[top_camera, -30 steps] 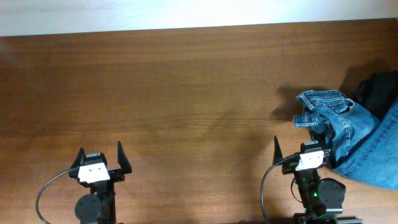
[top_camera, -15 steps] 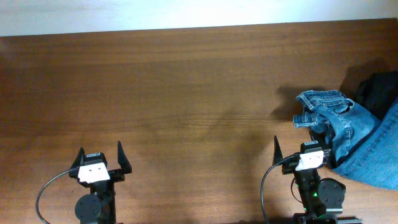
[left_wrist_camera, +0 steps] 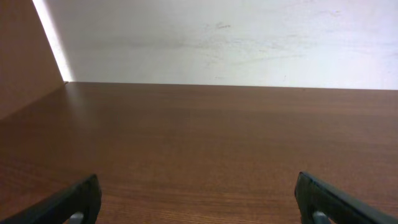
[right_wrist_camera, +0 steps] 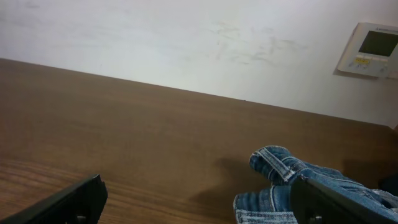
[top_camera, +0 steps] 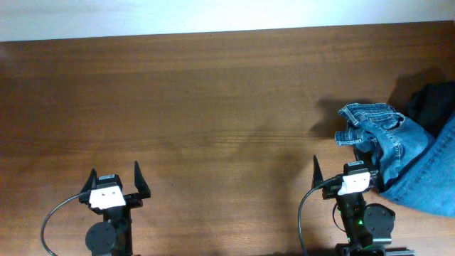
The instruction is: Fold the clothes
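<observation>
Clothes (top_camera: 402, 153) lie bunched at three o'clock on the bench (top_camera: 213, 107), not yet spread; left hand (top_camera: 114, 176) and right hand (top_camera: 343, 171) hover wide open, empty.

The jeans (top_camera: 398, 153) lie heaped at the right end of the table (top_camera: 213, 92), running out of view to the right. Behind them sits a second cloth heap (top_camera: 434, 103). The right gripper (top_camera: 343, 167) stands at the near edge, just left of the jeans (contact cannot be told). The left gripper (top_camera: 114, 171) stands well apart, at the near left.
</observation>
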Robot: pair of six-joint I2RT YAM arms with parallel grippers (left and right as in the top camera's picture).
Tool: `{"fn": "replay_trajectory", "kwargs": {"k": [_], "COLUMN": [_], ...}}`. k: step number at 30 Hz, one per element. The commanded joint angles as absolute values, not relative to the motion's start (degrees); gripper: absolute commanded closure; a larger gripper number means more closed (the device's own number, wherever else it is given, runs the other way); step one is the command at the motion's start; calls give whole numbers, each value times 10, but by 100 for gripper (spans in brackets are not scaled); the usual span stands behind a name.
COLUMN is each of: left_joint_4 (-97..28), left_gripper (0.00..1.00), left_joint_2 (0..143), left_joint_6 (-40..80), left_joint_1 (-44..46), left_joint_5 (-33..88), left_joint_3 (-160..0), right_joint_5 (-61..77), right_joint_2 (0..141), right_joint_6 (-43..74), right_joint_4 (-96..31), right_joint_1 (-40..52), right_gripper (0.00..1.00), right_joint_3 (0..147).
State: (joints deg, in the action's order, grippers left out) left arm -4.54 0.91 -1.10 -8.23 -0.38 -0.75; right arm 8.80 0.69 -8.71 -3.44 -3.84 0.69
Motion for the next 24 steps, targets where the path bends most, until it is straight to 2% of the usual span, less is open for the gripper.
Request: {"fn": "replay_trajectory", "kwargs": {"k": [1,9,18,22,24], "left_joint_4": [-48,-48,-48,-48,-48], "left_gripper": [1,1,1,1,1], "left_joint_2": [4,4,4,4,4], "left_joint_6": [-20,-20,-20,-20,-20], "left_joint_1": [-84,-84,-84,-84,-84], "left_joint_5": [3,3,3,3,3], "left_joint_3": [-5,-5,-5,-5,-5], "right_joint_5": [79,84,334,472,480], "right_joint_2": [4,4,4,4,4], "right_joint_6": [-79,-79,-78,-77,-32], "right_joint_4": [-37,-35,2,118,178], "right_joint_1": [-42,-42,-42,-42,-42], "right_gripper": [1,2,1,1,1], "right_joint_3": [3,3,3,3,7]}}
